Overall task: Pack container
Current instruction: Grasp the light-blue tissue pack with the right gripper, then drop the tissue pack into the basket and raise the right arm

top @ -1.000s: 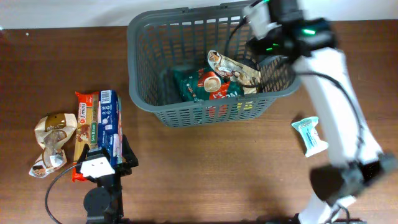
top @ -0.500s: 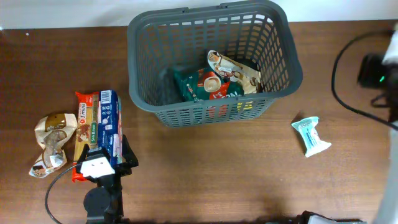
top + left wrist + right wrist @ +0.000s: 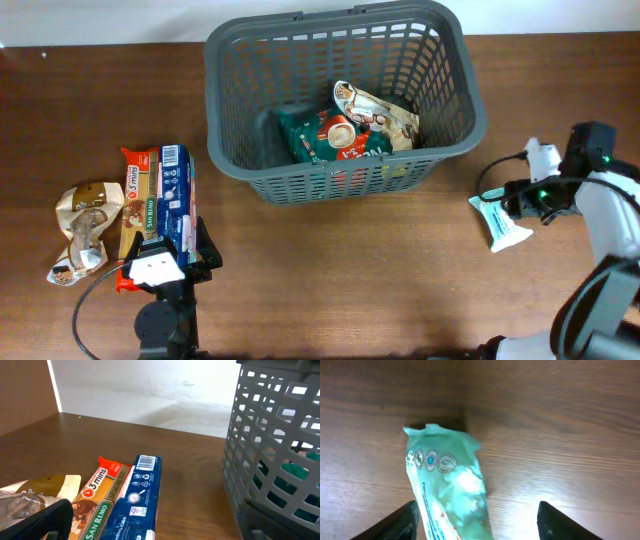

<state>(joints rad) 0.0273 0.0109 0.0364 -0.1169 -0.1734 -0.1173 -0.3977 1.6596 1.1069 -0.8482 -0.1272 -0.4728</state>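
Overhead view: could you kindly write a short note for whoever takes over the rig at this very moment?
Right tool: open, empty, poised over the small teal plastic packet, not gripping it.
Left tool: looks open, empty, beside the pasta packets.
Done: a green foil packet and a cream printed pouch lie in the large dark grey slotted plastic basket.
Left: the teal packet right of the basket; the orange pasta packet, blue pasta packet and crumpled beige pouch to its left, all on the brown wooden table.

Overhead faces down; low left wrist view apparently shares container (image 3: 340, 182).
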